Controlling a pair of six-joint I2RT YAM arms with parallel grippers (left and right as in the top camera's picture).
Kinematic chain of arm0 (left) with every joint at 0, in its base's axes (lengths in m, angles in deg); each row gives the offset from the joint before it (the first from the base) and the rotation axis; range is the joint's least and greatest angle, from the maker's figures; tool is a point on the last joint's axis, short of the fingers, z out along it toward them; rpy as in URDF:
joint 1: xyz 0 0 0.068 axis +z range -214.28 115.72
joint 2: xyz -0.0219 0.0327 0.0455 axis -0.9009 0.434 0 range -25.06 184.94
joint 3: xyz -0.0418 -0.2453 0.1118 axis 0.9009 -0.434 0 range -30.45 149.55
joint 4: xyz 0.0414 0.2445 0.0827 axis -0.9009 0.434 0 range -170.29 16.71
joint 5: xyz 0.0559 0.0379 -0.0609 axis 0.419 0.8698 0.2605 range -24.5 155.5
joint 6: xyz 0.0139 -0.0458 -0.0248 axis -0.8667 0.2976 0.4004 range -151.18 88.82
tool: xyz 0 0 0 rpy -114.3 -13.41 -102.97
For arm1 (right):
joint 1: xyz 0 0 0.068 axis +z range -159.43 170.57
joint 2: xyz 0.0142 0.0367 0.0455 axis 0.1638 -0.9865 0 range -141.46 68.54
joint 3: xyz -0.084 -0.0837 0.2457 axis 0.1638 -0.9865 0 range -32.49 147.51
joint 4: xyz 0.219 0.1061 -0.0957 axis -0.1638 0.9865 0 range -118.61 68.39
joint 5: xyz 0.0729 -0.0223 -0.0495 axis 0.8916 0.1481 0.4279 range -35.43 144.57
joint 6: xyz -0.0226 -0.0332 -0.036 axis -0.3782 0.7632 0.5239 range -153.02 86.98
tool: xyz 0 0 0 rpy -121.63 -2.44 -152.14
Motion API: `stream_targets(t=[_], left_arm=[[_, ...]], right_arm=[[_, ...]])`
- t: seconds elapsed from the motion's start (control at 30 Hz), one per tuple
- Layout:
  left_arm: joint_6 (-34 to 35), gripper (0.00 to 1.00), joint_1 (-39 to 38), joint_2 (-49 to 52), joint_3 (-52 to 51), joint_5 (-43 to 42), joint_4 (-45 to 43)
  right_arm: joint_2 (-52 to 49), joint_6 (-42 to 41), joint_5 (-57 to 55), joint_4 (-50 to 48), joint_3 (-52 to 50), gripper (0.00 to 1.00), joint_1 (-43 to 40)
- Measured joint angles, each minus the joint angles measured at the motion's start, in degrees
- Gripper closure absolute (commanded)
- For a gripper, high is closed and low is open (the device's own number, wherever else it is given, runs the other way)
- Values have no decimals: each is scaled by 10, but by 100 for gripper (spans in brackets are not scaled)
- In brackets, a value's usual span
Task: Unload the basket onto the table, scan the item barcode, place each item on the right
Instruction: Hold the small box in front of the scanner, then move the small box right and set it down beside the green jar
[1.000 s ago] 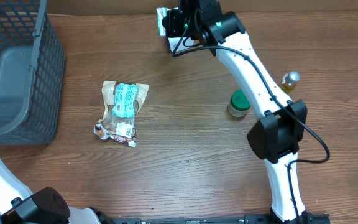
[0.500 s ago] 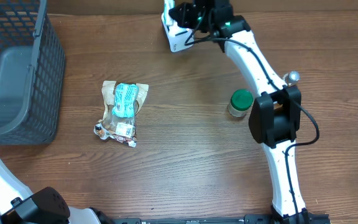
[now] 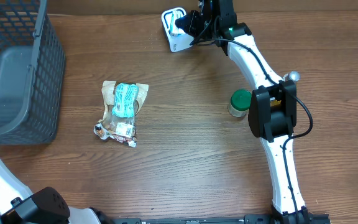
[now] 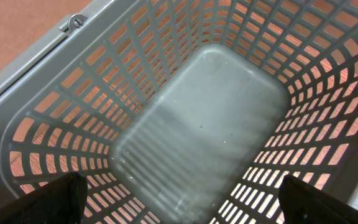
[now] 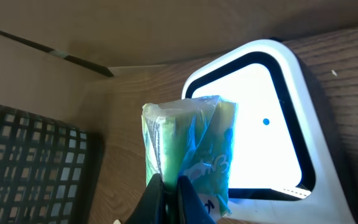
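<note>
Reaching to the table's (image 3: 185, 168) 12 o'clock edge, the right arm holds its claw (image 3: 190, 25) just beside the scanner (image 3: 174, 34). In the right wrist view this claw (image 5: 173, 198) is clenched on the lower end of a packet (image 5: 191, 149), a crinkled clear wrapper printed green and blue with some white lettering. The packet stands upright in front of the scanner (image 5: 291, 93), overlapping the 9 o'clock side of its lit white window. Whether packet and window touch cannot be told. The scanner body is white with a dark band around the window, and a small blue dot shows on the glass.

The left claw (image 4: 185, 205) is released, its two dark fingertips (image 4: 48, 202) spread wide at the lower corners of the left wrist view. It hangs over a grey basket (image 4: 73, 124) and looks straight down at the basket's solid floor.

From overhead the basket (image 3: 48, 68) sits at the table's 9 to 10 o'clock. A tan and blue bag (image 3: 123, 112) lies flat near the middle, toward 9 o'clock. A green-lidded jar (image 3: 240, 102) stands toward 3 o'clock, touching or just beside the right arm. A small bottle (image 3: 293, 76) shows at the jar's 2 o'clock, partly hidden by that arm.
</note>
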Motion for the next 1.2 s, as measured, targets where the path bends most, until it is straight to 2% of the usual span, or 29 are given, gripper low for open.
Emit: stream_targets(t=[0.23, 0.5, 0.63, 0.73, 0.93, 1.2], left_arm=[[0, 0, 0, 0, 0, 0, 0], [0, 0, 0, 0, 0, 0, 0], [0, 1, 0, 0, 0, 0, 0], [0, 0, 0, 0, 0, 0, 0], [0, 1, 0, 0, 0, 0, 0], [0, 0, 0, 0, 0, 0, 0]], right_arm=[[28, 41, 0, 102, 0, 96, 0], [165, 138, 2, 373, 1, 96, 0], [193, 169, -14, 516, 5, 96, 0], [191, 181, -57, 587, -12, 96, 3], [189, 191, -109, 622, -105, 96, 17], [185, 185, -157, 556, -223, 96, 57]])
